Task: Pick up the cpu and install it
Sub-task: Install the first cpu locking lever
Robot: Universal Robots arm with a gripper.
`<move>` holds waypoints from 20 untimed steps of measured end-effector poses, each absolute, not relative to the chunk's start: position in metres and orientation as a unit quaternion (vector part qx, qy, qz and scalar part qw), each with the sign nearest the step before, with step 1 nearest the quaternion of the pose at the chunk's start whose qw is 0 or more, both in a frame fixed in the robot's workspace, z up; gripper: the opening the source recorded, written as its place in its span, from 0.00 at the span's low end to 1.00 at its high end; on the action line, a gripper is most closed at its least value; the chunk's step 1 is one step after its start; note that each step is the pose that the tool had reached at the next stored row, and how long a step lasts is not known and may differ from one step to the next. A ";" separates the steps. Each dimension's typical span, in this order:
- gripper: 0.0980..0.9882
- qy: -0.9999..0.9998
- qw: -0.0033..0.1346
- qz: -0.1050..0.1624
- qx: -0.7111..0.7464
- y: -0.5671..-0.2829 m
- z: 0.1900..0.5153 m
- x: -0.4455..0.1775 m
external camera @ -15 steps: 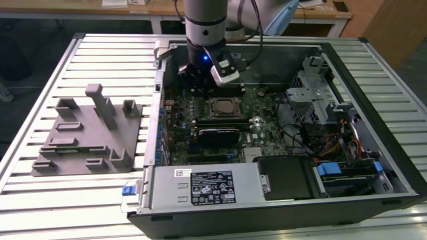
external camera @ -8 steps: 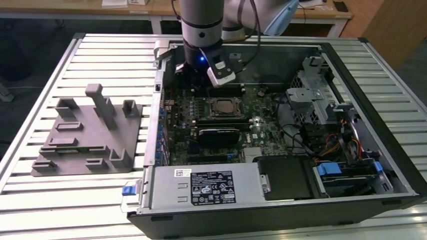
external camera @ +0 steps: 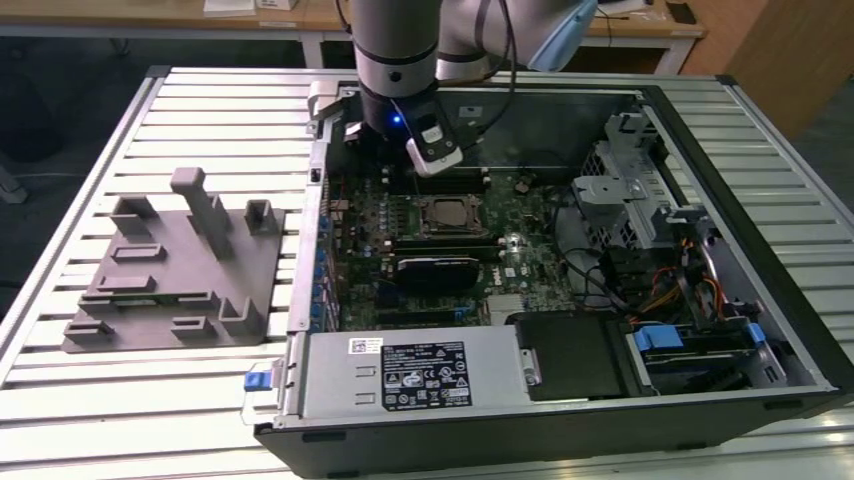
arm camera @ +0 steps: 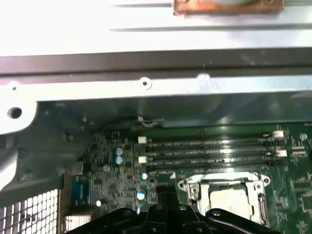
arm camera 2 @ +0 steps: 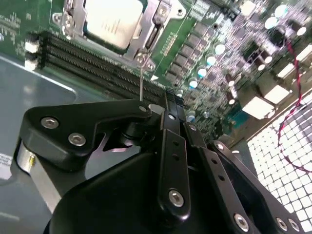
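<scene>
The cpu [arm camera 2: 114, 19], a small flat square chip with a pale silver-grey metal top, lies in the silver metal socket frame [arm camera 2: 151, 34] near the middle of the green motherboard [external camera: 514, 255]; it is level with the motherboard and the frame surrounds its edges, so I judge that it is seated and not loose. It looks light and stiff; the metal top is smooth and probably slippery, and the contact side is surely fragile. For this reason I judge that the right place to hold it is two opposite edges, with a gentle squeeze and no tilt; with the frame around it, almost no edge is free.

The black gripper [arm camera 2: 163, 105] hangs above the motherboard, over the long dark memory slots [arm camera 2: 92, 61] just beside the socket frame. Its fingers [arm camera 2: 170, 146] appear pressed together in the second wrist view, with nothing between them; they do not touch the cpu. A thin wire lever [arm camera 2: 141, 80] rises from the socket frame and ends close to the fingertips; whether it touches them, I cannot tell.
</scene>
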State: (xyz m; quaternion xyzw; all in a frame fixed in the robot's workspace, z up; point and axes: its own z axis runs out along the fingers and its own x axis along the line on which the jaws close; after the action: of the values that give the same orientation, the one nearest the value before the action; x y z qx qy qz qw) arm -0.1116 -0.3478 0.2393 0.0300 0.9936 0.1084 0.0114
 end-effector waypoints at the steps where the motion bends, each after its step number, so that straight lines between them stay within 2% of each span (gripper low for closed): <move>1: 0.01 0.993 0.011 0.111 0.030 -0.348 0.239 -0.112; 13: 0.01 0.991 0.011 0.127 0.030 -0.348 0.247 -0.112; 20: 0.01 0.989 0.010 0.147 0.030 -0.348 0.248 -0.111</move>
State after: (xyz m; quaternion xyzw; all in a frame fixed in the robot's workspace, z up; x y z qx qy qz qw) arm -0.1114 -0.3478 0.2480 0.0300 0.9887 0.1468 0.0102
